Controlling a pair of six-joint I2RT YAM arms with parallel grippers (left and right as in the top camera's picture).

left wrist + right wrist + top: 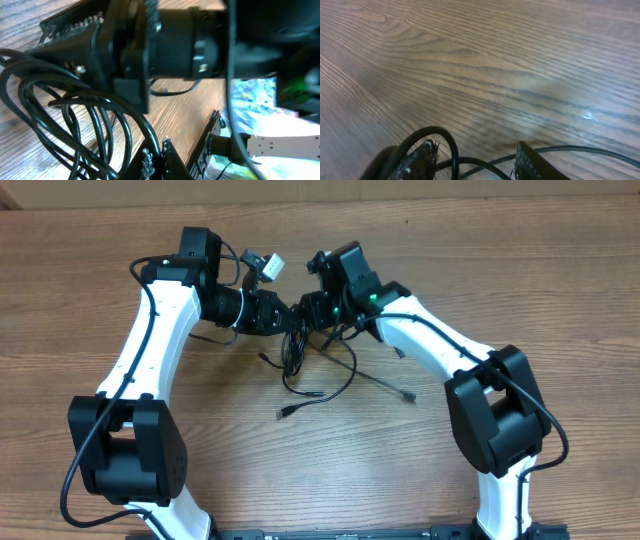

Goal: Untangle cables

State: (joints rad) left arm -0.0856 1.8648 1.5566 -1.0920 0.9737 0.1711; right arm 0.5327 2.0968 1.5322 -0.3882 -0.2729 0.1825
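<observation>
The thin black plug-tipped cables [296, 350] hang bunched above the brown wood-grain table [520, 250], under where both arms meet. The right tool [475, 162] is spread, with several cord strands crossing its gap. The left tool [157, 157] has its fingers close together against a loop; I cannot tell whether it pinches. Because the loops overlap, pulling apart now could cinch them tighter.

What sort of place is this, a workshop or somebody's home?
Most likely a robotics lab or test bench: a left arm and right arm, white and black, stand at a wood-grain table with a tangle of thin black cables between them.
</observation>
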